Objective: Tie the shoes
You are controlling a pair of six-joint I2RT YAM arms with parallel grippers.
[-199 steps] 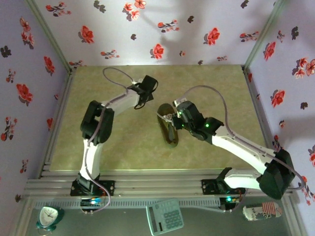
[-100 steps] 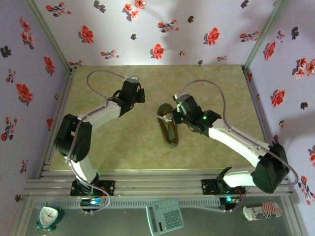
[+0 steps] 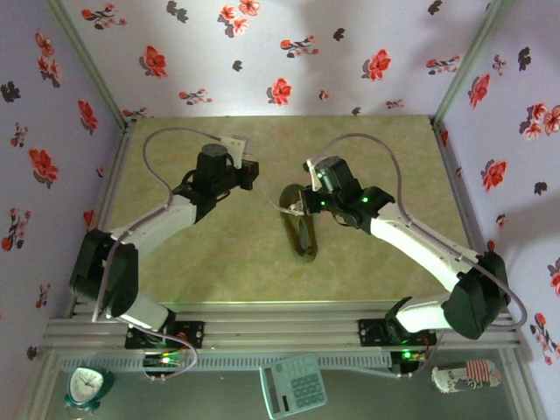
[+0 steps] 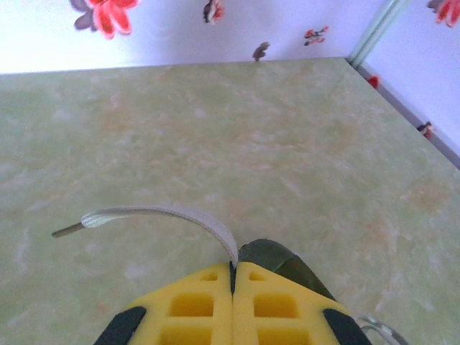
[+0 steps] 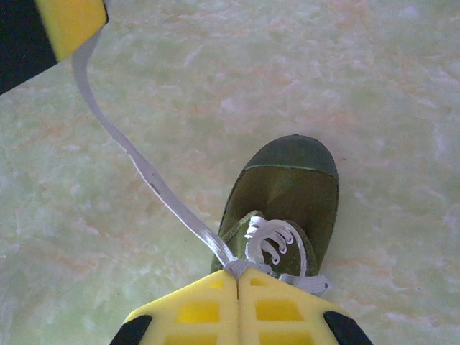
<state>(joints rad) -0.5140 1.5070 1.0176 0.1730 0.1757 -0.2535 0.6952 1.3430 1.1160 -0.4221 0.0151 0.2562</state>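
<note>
Shoe lying sole-down mid-table, between the two arms. Its long axis runs near to far, with the toe toward the far wall, tilted slightly left, and the heel toward the arm bases. Left gripper, jaws closed flat on one lace a little short of its tip. Right gripper, jaws closed on the same lace where it leaves the eyelets. Between the two grips the lace spans taut off the toe's left side. Judged handling: the shoe is small and light, so it is likely to slide or tip under a lace pull. The upper is soft. The lace is flat, limp and somewhat slippery, and is best pinched across its width near the free end, while the body is steadied at the eyelets.
</note>
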